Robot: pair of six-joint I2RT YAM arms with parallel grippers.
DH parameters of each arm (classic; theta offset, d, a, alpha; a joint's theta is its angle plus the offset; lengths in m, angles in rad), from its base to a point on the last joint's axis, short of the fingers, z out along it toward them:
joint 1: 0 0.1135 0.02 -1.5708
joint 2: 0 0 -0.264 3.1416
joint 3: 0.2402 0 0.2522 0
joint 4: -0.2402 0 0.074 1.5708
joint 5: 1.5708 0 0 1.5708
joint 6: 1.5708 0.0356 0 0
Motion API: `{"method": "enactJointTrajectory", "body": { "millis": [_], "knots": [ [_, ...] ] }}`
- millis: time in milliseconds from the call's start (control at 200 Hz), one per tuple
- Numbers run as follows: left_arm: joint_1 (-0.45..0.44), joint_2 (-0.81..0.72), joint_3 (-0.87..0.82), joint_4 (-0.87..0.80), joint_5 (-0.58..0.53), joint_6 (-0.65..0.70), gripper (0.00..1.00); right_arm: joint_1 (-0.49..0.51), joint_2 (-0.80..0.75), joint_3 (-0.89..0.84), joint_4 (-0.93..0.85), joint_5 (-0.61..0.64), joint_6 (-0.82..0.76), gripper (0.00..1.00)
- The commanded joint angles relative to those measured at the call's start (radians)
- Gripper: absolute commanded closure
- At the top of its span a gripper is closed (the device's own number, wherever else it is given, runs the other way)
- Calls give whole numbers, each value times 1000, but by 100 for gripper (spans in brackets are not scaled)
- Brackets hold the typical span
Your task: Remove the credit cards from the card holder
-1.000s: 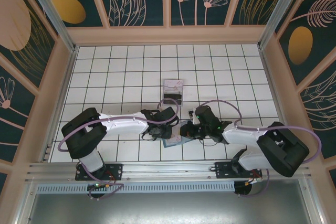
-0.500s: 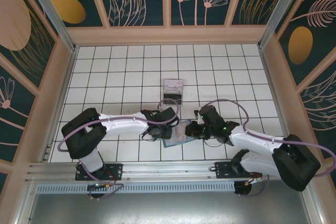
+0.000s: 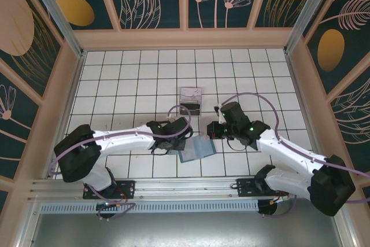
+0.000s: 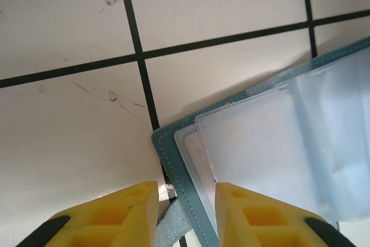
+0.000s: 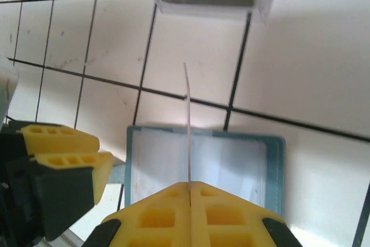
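- The table (image 3: 115,85) carries everything; I place the rest by the holder, which lies near my bases, about midway between my two arms.
- My left gripper (image 4: 185,201) is at the holder's left corner, fingers half spread. One finger is over the sleeve and the other over bare tile. I see no clamp on anything, so I judge it is lifting away from the holder rather than gripping it.
- My right gripper (image 5: 189,189) hangs above the holder's far right edge, fingers pressed together on a card.
- The holder (image 3: 196,150) lies open and flat with its clear sleeves up. Its long axis runs left to right, and the right end is swung slightly away from my bases.
- The tray (image 3: 191,101) sits beyond the holder's far edge, a little apart, with cards lying in it.
- The card (image 5: 187,120) stands on edge in my right fingers. Its free end points away from the holder toward the tray, and its long axis follows that line. It looks clear of the sleeve.
- Step in hand, as I judge it: this card is drawn out and being carried away. Next I must reach past the holder's far edge, lay the card flat over the tray and let go.
- A pale shape under the sleeve by my left fingers may be another card; I cannot tell.
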Motion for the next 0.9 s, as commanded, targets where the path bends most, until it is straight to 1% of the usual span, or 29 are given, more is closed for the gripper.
{"method": "enactJointTrajectory", "body": {
  "millis": [0, 65, 295, 375, 570, 766, 896],
  "knots": [
    [19, -55, -51, 4, -21, -31, 68, -6, 69, 103, -59, 26, -259, 100],
    [33, -87, -84, 31, -5, -42, 68, -2, 114, 156, -78, 7, -409, 100],
    [75, -174, -181, 89, 22, -68, 67, 0, 291, 383, -192, 38, -934, 100],
    [79, -186, -195, 94, 25, -71, 66, -3, 375, 492, -261, 71, -1075, 100],
    [82, -200, -210, 94, 24, -78, 66, -44, 533, 715, -413, 101, -1275, 100],
    [81, -189, -195, 81, 31, -72, 66, -86, 639, 885, -488, 75, -1410, 100],
    [81, -182, -185, 64, 33, -69, 66, -119, 731, 1016, -548, 73, -1462, 100]
  ]
}}
